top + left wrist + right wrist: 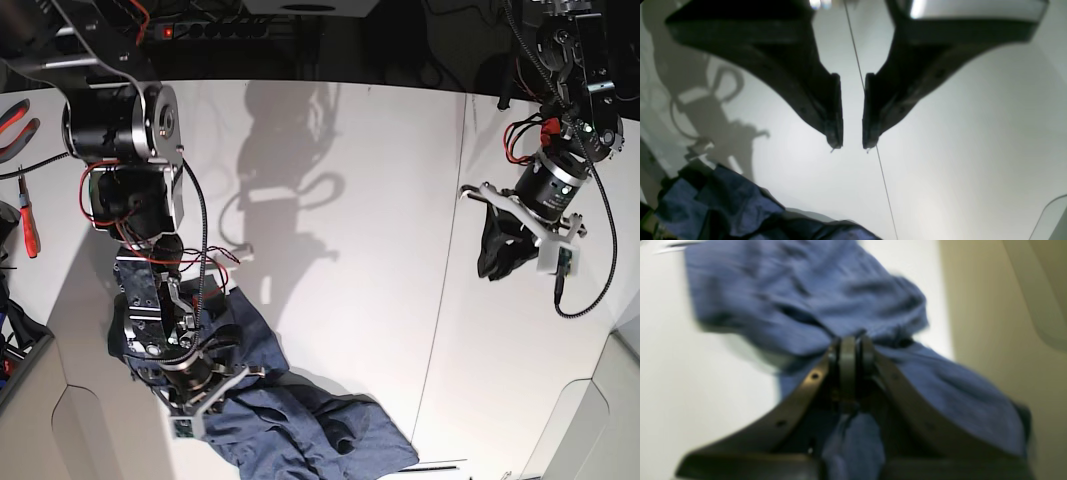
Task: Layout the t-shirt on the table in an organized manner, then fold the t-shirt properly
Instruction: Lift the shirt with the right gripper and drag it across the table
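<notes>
One gripper is doing the work: your right gripper [848, 346] is pinching the crumpled t-shirt [300, 425] at the table [350, 180] edge; your left gripper [852, 145] is hovering empty, jaws parted. You're laying out; next, lift and spread.

Crumpled navy t-shirt [300, 425] on white table [350, 200]

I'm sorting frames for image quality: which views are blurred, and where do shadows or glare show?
Right wrist view: soft all over, the dark navy-blue cotton t-shirt smeared where the right gripper pinches it. Left wrist view: the dark fingers are out of focus, an arm's shadow falls on the matte white table, glare along the top edge. Base view: sharp, with arm shadows on the tabletop.
</notes>
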`<state>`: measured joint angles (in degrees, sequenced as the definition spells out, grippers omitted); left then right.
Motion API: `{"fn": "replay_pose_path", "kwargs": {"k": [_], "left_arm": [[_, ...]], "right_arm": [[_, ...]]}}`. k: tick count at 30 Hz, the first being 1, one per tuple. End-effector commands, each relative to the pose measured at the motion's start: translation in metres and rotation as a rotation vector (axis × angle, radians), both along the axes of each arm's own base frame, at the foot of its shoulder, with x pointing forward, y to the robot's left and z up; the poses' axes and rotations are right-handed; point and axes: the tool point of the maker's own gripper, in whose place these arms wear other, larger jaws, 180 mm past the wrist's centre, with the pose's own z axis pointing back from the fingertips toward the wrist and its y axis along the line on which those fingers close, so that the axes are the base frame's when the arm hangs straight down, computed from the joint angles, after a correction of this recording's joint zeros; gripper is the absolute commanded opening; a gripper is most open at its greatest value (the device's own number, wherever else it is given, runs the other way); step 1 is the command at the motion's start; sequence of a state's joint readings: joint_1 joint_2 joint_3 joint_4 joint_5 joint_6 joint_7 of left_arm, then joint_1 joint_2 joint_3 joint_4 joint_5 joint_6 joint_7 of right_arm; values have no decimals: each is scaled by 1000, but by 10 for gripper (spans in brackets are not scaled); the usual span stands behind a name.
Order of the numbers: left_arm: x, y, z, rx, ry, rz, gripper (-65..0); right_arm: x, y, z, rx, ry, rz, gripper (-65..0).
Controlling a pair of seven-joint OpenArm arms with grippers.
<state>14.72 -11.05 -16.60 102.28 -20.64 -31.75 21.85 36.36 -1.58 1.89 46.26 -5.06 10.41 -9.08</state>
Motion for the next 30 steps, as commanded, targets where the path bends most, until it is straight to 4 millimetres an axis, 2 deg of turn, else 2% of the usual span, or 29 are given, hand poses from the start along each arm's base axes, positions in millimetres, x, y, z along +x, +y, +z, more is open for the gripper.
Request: {"fn": "replay_pose_path", "kwargs": {"k": [1, 3, 6, 9, 11, 13, 16, 19, 22, 25, 28, 30], "left_arm": [[6, 1, 16, -8, -56, -4, -512], [7, 3, 16, -8, -56, 7, -512], [9, 5, 17, 0, -60, 19, -512], [12, 6, 18, 18, -63, 18, -512], [11, 7, 18, 23, -62, 18, -512], [11, 10, 16, 38, -49, 14, -512], [10, 17, 17, 67, -43, 7, -512], [12, 23, 19, 89, -47, 6, -512], [13, 24, 20, 85, -49, 16, -512], [12, 24, 20, 83, -48, 16, -512], [12, 24, 17, 87, -33, 16, -512], [11, 25, 16, 89, -27, 16, -512]], "right_arm": [[10, 20, 40, 3, -98, 75, -650], [-8, 51, 55, -33, -105, 204, -650], [-47, 93, 72, -99, -74, 384, -650], [-96, 119, 76, -200, 13, 545, -650], [-125, 124, 72, -255, 32, 615, -650], [-151, 125, 60, -281, 48, 658, -650], [-196, 128, 34, -268, 109, 737, -650], [-231, 132, 18, -213, 163, 799, -650], [-244, 135, 17, -183, 173, 816, -650], [-247, 145, 33, -117, 135, 840, -650], [-240, 153, 54, -86, 60, 848, -650], [-220, 149, 67, -138, -2, 812, -650]]}}
